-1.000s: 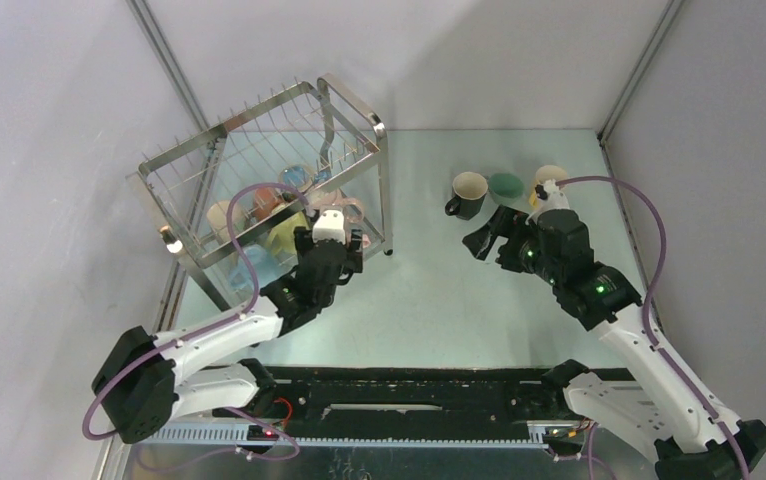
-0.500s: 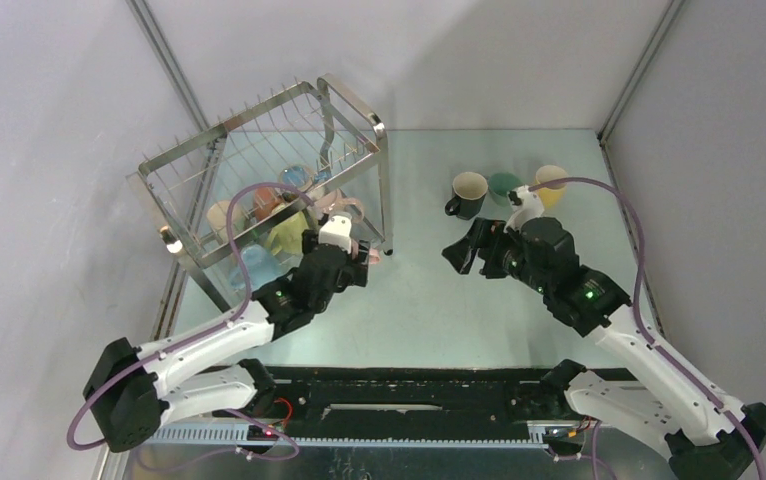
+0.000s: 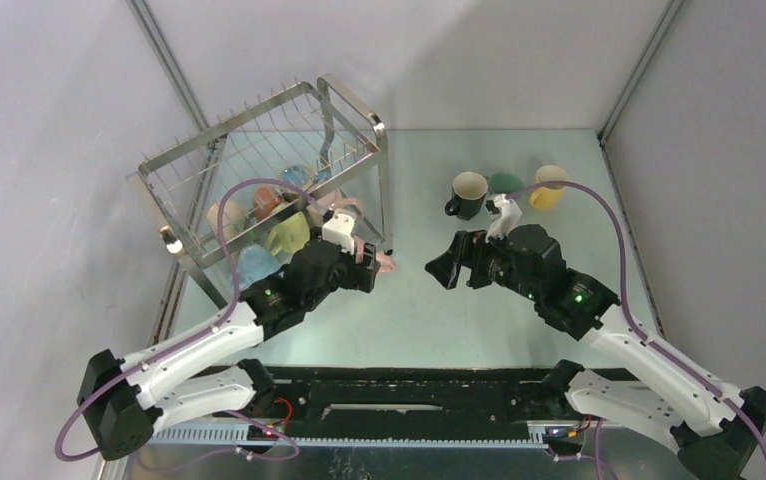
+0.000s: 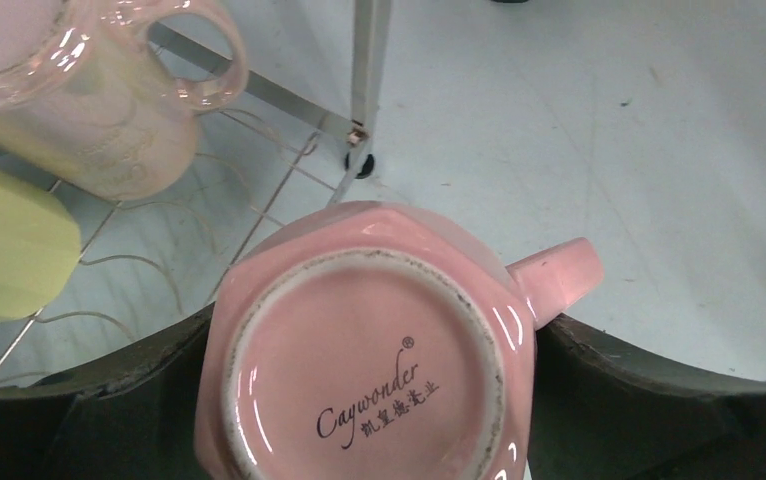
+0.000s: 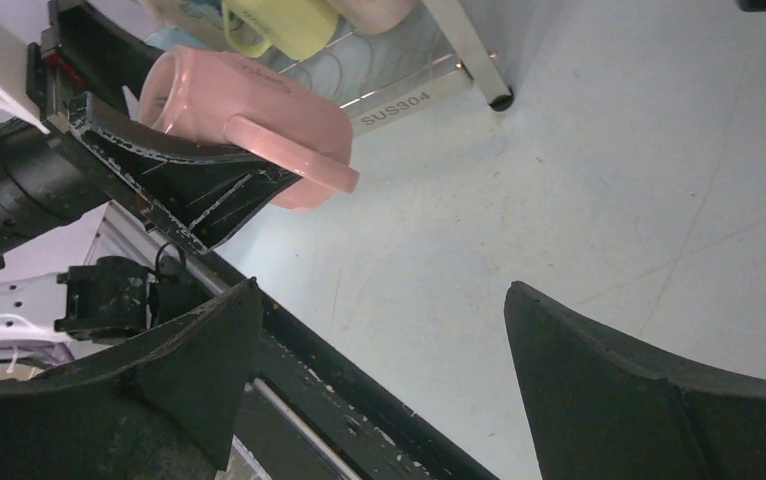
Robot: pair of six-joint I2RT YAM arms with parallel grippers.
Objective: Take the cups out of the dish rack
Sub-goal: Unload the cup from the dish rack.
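Three cups, namely the black cup (image 3: 468, 193), the green cup (image 3: 505, 184) and the yellow cup (image 3: 547, 187), are seen set on the counter (image 3: 439, 320) well apart from the dish rack (image 3: 383, 180), so that much is judged done. A pink cup (image 4: 369, 350) is clamped by its sides in the left gripper (image 3: 364, 262) and held over the counter just outside the rack's near right corner, not yet put down. The right gripper (image 3: 444, 268) is spread wide and empty, pointed at that cup from nearby. At least five cups are counted in the rack, among them a lime cup (image 3: 289, 236), a light blue cup (image 3: 255, 265) and a second pink cup (image 4: 109, 110); over half the unloading is judged left.
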